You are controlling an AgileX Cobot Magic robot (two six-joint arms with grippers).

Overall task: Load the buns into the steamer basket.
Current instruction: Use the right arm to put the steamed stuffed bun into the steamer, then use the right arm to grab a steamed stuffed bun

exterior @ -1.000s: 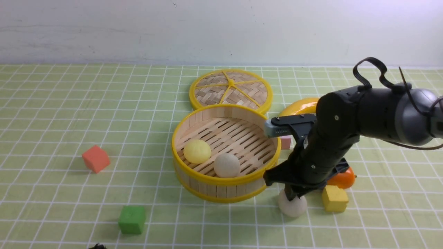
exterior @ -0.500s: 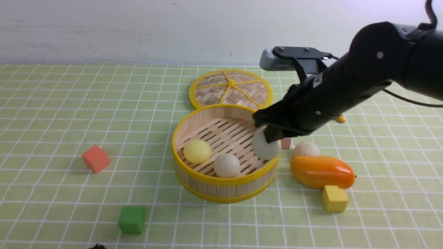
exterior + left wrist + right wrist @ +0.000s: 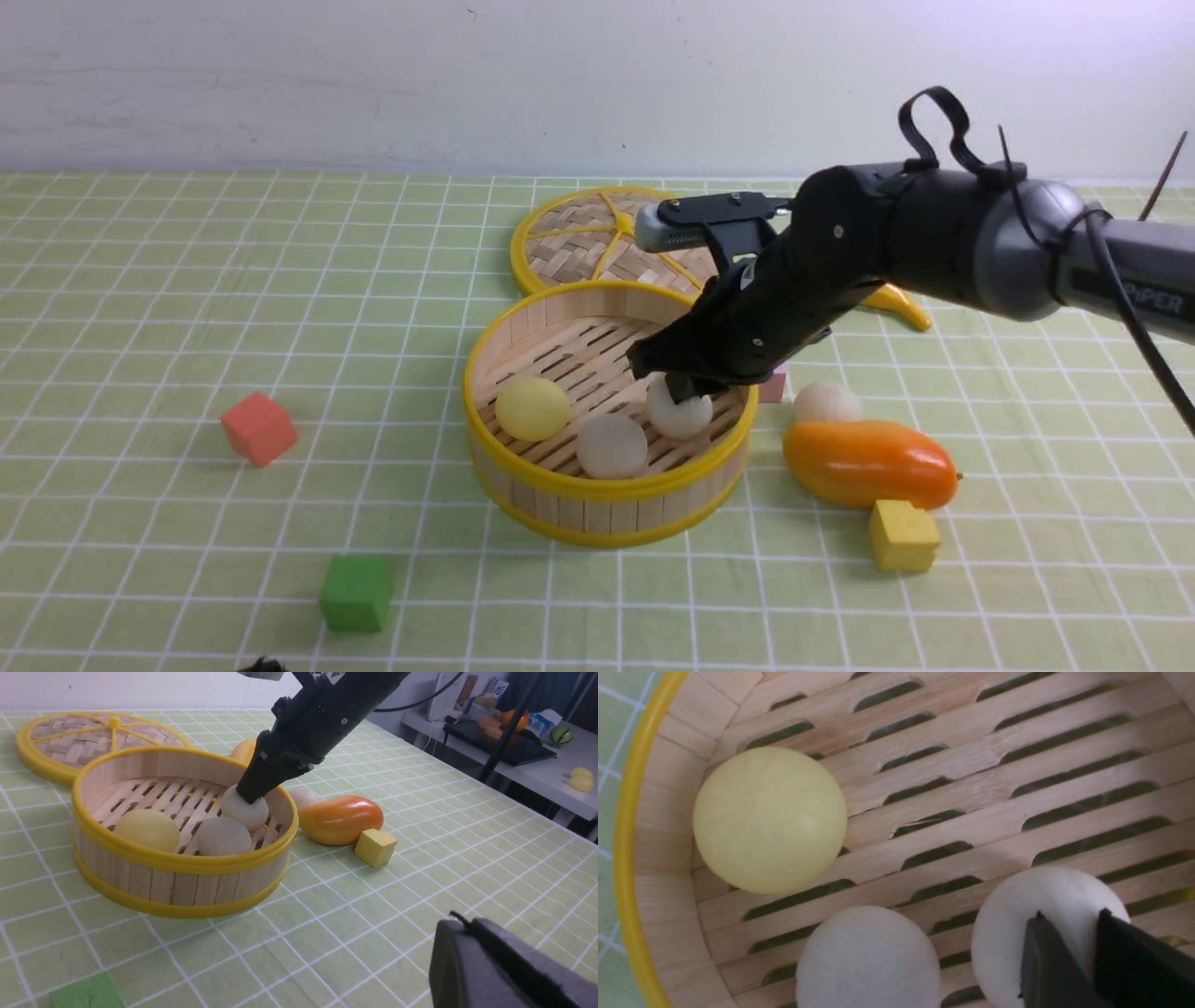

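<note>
Three buns [image 3: 532, 408] lie in the steamer basket [image 3: 597, 523]. The right gripper [image 3: 684, 392] sits on the third bun [image 3: 677, 422] (jaws nearly together; pinching or not, I cannot tell). The last bun [image 3: 827, 401] waits on the desk [image 3: 187, 560] by the mango [image 3: 868, 464].

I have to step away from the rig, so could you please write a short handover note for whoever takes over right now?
Right gripper: tips on a white bun set inside the steamer basket; released or not, cannot tell.
Left gripper: apart from the basket, shut.
Done: yellow bun and second white bun lie on the basket floor.
Left: confirm the release, then fetch the last white bun, outside the basket beside the mango.
</note>
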